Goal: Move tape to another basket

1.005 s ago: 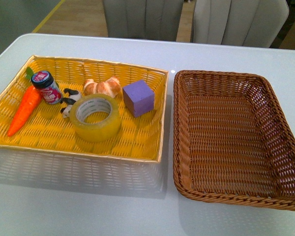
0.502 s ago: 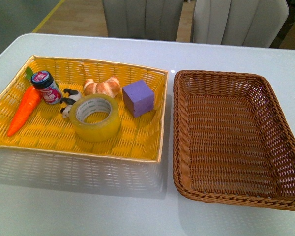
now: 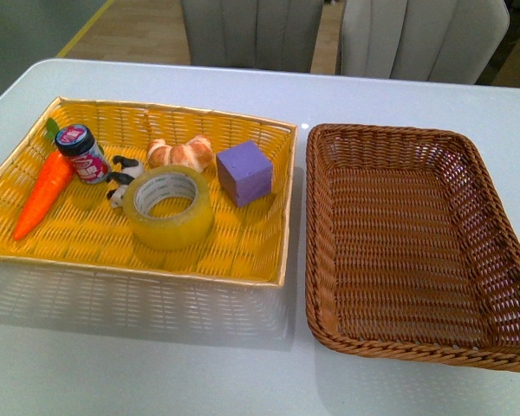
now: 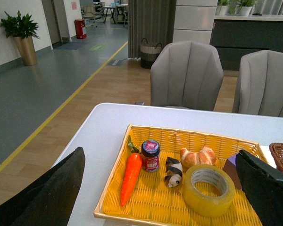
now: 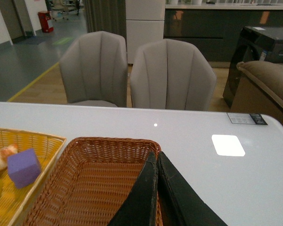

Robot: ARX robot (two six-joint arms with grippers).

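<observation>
The tape (image 3: 170,227), a wide yellow translucent roll, lies flat in the yellow woven tray (image 3: 243,260) on the left of the table. To its right stands the dark brown wicker basket (image 3: 399,136), with nothing in it. Neither arm shows in the front view. In the left wrist view my left gripper (image 4: 160,154) is open wide, held back from the tray, and the tape (image 4: 203,203) shows between its black fingers (image 4: 52,193). The basket's corner (image 4: 281,153) shows at that frame's edge. My right gripper (image 5: 155,155) is shut on nothing held back in front of the basket (image 5: 85,188).
The tray also holds an orange carrot (image 3: 43,195), a small red jar (image 3: 82,153), a panda toy (image 3: 121,179), a croissant (image 3: 180,153) and a purple cube (image 3: 243,172) next to the tape. Two grey chairs (image 3: 347,35) stand behind the white table (image 3: 156,347).
</observation>
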